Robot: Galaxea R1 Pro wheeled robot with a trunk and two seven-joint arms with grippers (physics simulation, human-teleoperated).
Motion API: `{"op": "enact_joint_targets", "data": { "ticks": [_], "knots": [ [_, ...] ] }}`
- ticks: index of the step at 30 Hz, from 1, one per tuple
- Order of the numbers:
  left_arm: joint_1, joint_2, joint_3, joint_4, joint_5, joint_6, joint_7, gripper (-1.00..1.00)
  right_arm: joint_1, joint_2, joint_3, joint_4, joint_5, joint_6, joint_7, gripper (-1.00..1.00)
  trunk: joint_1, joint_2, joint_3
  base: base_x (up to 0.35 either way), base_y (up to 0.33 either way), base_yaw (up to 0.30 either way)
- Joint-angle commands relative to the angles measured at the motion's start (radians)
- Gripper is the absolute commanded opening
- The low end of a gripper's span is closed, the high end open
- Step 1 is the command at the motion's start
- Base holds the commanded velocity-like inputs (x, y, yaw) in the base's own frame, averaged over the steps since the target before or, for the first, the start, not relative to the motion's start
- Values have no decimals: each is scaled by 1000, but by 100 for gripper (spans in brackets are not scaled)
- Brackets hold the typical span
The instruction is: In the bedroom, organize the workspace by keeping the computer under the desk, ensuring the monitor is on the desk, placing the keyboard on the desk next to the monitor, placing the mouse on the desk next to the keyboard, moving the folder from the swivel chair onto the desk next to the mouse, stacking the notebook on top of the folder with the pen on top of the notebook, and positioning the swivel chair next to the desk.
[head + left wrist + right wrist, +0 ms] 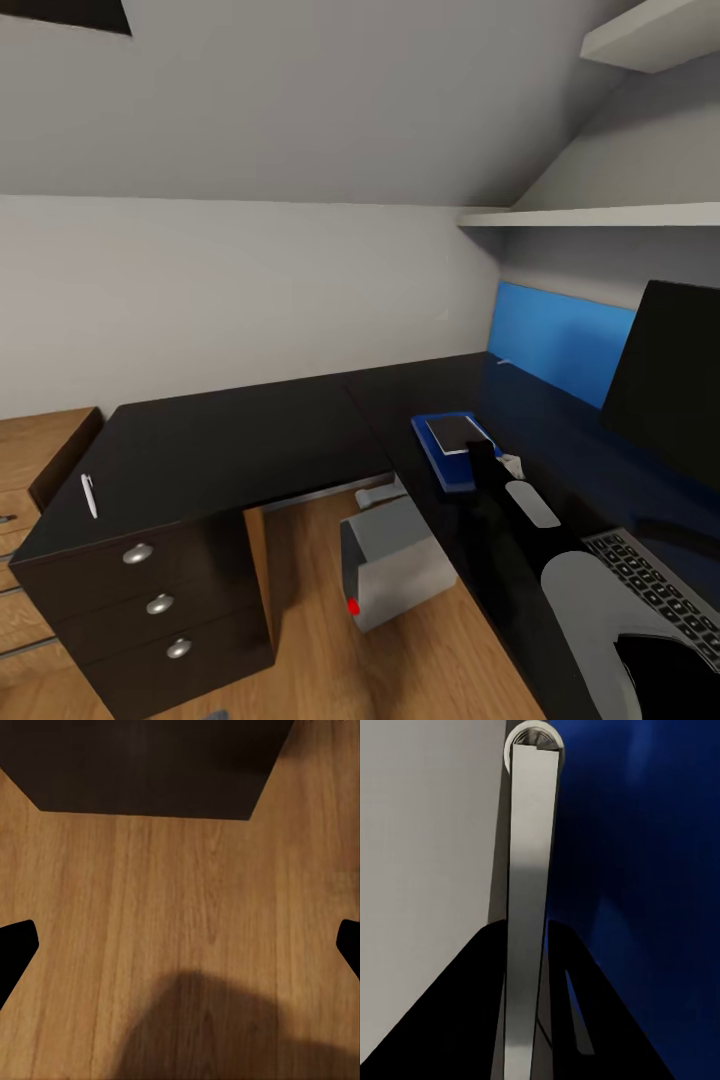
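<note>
Your right gripper (526, 930) pinches the light, slick, thin pen (531, 832) beside the notebook (455, 433), so hold mid-barrel gently; your left gripper (182, 945) is spread wide.

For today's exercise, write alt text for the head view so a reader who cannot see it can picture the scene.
A black L-shaped desk with a blue back panel holds a blue folder with a black notebook on it, a mouse, a keyboard and a monitor. A white pen lies at the far left end above drawers, and a grey computer stands on the wood floor below.
</note>
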Motion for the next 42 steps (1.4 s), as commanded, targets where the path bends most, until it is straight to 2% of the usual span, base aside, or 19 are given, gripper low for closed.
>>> {"op": "enact_joint_targets", "data": {
  "ticks": [1,42],
  "knots": [
    [0,1,-4,-1,8,0,7,100,-1,0,-4,0,-7,6,4,-100,0,0,-1,76,0,0],
    [0,0,-3,0,9,1,8,100,-1,0,-1,-1,-6,6,4,-100,0,0,-1,19,-5,0]
  ]
}}
